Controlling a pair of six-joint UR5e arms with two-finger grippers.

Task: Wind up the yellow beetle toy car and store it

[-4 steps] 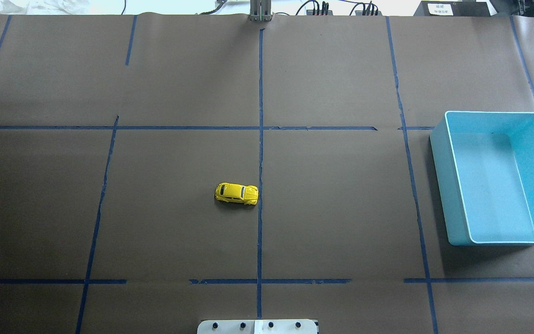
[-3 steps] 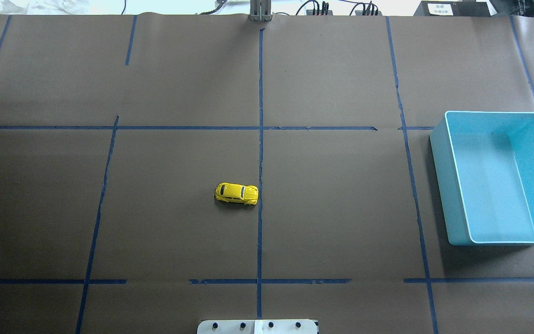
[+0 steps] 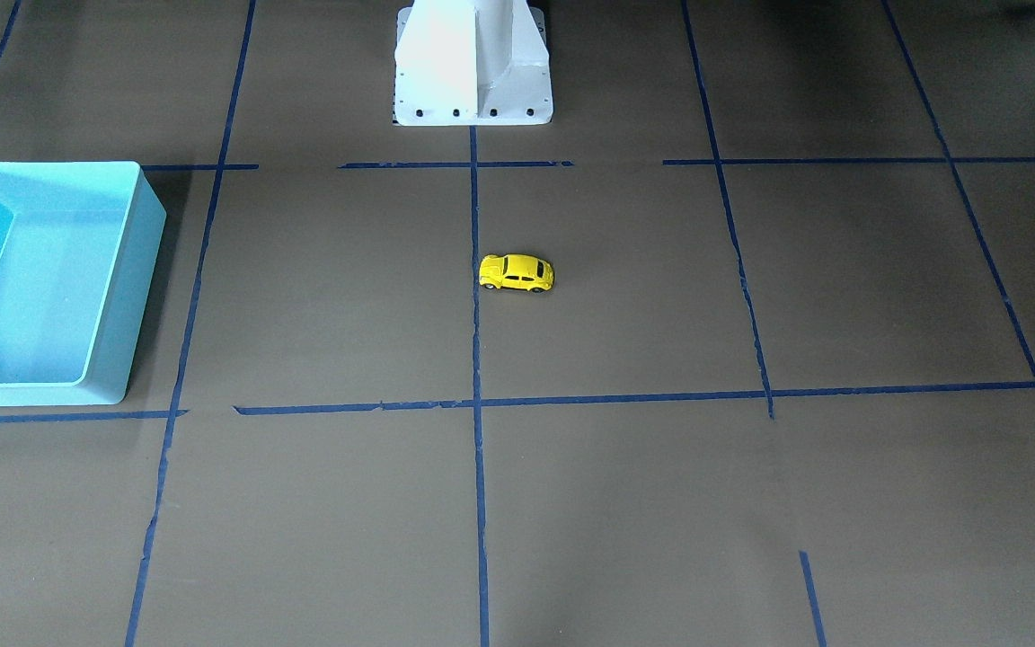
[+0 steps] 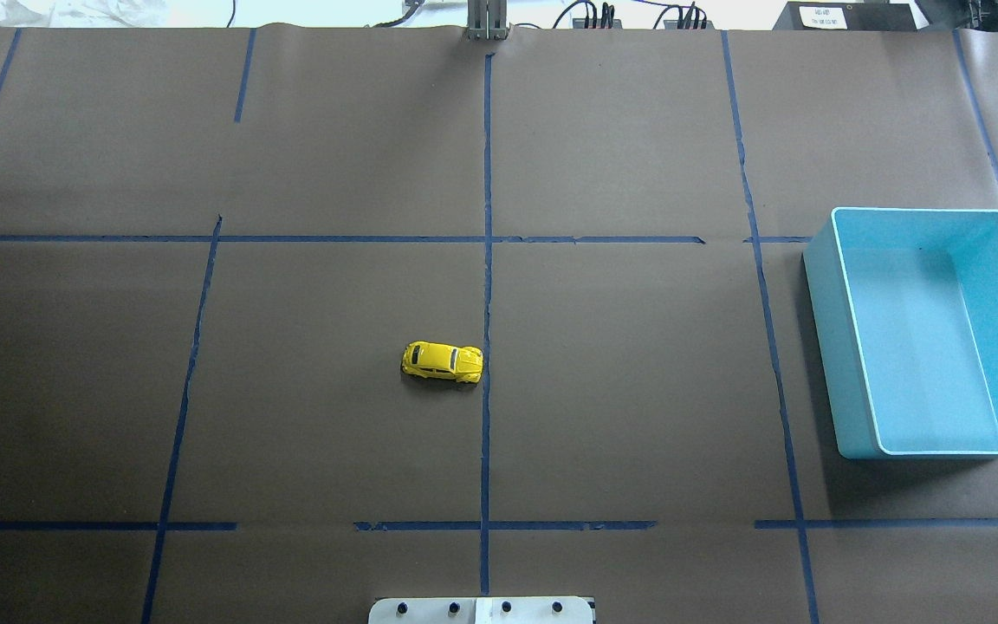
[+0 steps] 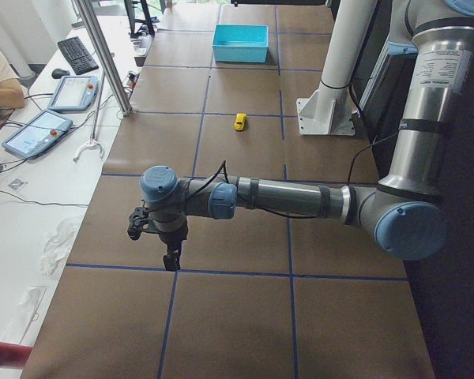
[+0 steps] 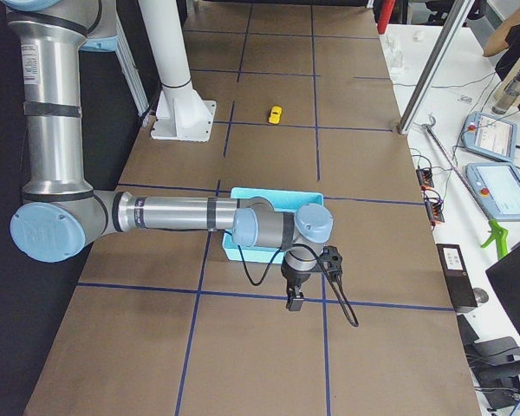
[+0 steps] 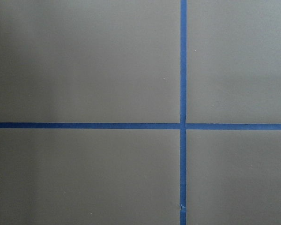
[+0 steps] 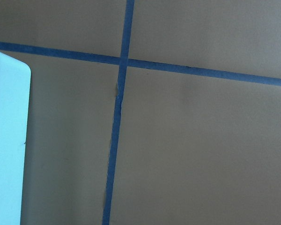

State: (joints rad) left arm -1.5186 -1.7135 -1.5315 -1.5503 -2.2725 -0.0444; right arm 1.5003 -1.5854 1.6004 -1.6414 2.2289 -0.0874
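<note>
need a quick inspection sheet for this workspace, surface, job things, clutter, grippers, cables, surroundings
surface: brown paper with a blue tape grid, lying flat
job's things: yellow beetle toy car on its wheels beside the centre tape line; turquoise bin apart from it on the robot's right, car not in it
clutter: nothing seen
grippers: left gripper and right gripper hang over the paper, far from the car; open or shut cannot be told
cables: black cable loops at the right wrist; plugs at the far edge
surroundings: teach pendants, keyboard and a person's arm at the side bench
</note>
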